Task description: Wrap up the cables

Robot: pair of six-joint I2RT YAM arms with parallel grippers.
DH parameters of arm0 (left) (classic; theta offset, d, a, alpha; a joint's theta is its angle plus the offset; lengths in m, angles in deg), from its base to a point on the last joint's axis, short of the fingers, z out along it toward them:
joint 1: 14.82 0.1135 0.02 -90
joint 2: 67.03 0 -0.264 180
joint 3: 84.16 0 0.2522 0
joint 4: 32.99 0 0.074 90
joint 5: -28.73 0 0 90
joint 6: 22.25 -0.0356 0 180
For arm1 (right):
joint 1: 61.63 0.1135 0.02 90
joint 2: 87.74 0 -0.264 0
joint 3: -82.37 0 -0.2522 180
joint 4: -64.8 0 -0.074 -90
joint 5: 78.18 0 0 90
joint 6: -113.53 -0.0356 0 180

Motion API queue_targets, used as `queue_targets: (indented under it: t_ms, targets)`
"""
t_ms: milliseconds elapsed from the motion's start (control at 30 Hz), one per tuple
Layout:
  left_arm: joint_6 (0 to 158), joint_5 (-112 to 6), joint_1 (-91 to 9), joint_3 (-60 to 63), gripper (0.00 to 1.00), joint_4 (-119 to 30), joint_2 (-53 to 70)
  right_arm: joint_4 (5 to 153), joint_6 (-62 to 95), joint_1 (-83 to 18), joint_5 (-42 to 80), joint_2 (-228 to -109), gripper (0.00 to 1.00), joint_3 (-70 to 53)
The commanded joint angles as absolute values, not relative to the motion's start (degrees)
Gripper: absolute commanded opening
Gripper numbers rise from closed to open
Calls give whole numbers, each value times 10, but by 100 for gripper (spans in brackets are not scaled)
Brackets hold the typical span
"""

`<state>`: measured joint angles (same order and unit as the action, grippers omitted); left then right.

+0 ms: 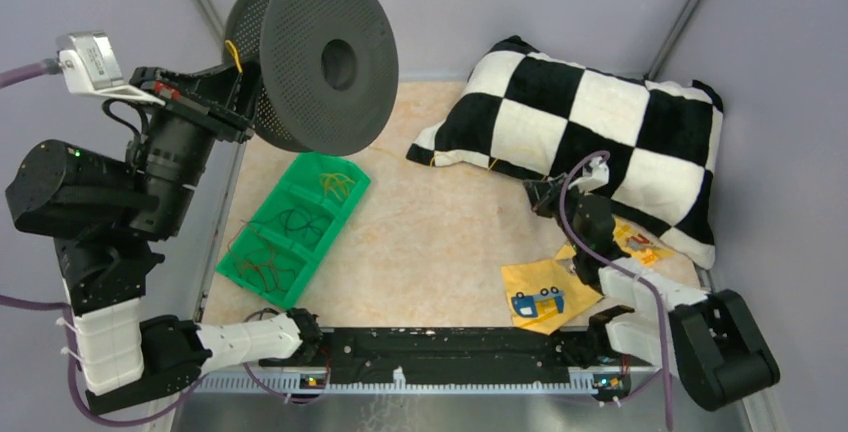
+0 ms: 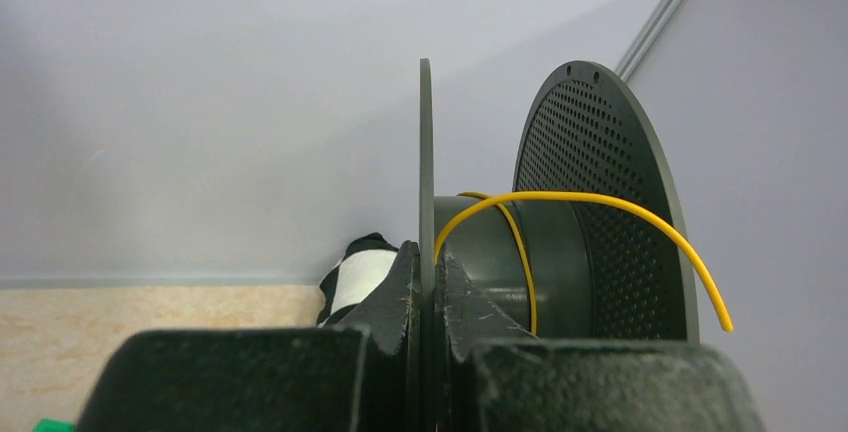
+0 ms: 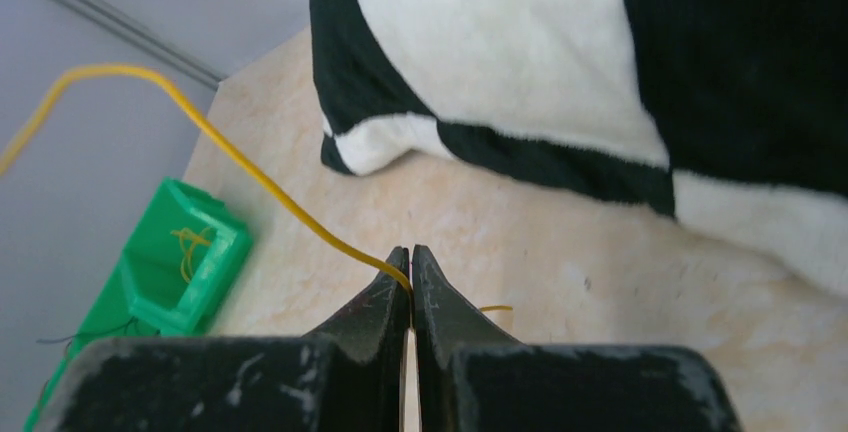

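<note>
the left gripper (image 2: 427, 257) was closed tight on one flange of the single black spool (image 1: 320, 52), with the thin disc pinched edge-on between its two fingers. the spool had two perforated flanges, and the second stood to the right of those jaws, past the hub. one yellow wire (image 2: 590, 195) lay round the hub just ahead of the jaws. its loose end arched over toward the far flange and drooped to the right, free in the air.

the right gripper (image 3: 410, 262) was shut, fingertips together, with a length of yellow wire nipped between the very tips. from the pinch the wire rose up and away to the left of the jaws, above the table (image 1: 440, 242). a short bit showed just right of them. whether it was the same wire as the one on the spool could not be told.

one black-and-white checked pillow (image 3: 500, 52) lay ahead of the right jaws. one green tray (image 3: 215, 262) sat to their left, with three compartments and thin wires tangled in each. a yellow pack (image 1: 525, 277) with a blue picture lay behind the right jaws, and a second yellow pack (image 1: 640, 242) lay beside that arm.
</note>
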<state>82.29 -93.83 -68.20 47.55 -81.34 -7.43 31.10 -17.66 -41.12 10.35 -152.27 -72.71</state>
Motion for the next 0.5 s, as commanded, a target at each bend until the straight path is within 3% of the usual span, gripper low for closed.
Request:
queue_targets:
  t_ms: [0, 233, 467]
  targets:
    - [815, -904, -683, 476, 0, -853, -45, 570, -77, -437, 142, -1460, 0, -610]
    - [786, -750, -683, 407, 0, -921, 1, 891, 25, -442, 191, -1546, 0, -359]
    - [753, -677, -683, 299, 0, -942, -28, 939, 54, -579, 251, -1605, 0, -307]
